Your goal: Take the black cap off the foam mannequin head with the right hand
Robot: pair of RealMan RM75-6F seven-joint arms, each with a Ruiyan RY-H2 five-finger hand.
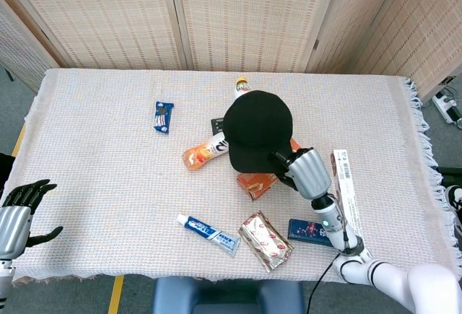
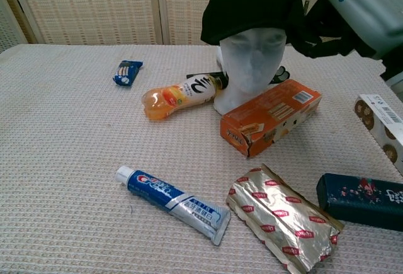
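Note:
The black cap [image 1: 257, 130] [image 2: 249, 4] is still over the top of the white foam mannequin head [image 2: 252, 60], whose face shows under the cap in the chest view. My right hand [image 1: 309, 171] [image 2: 352, 11] grips the cap's edge at its right side, dark fingers [image 2: 308, 22] curled into the fabric. From above, the cap hides the mannequin head. My left hand [image 1: 16, 211] hangs off the table's front left corner, fingers apart and holding nothing.
Around the head's base lie an orange box [image 2: 271, 116], an orange drink bottle [image 2: 179, 95] and a second bottle [image 1: 240, 85]. Nearer the front are a toothpaste tube [image 2: 173, 203], a foil packet [image 2: 281, 216], a dark blue box [image 2: 362, 199] and a long white box [image 1: 347, 195]. A blue packet [image 1: 164, 116] lies far left.

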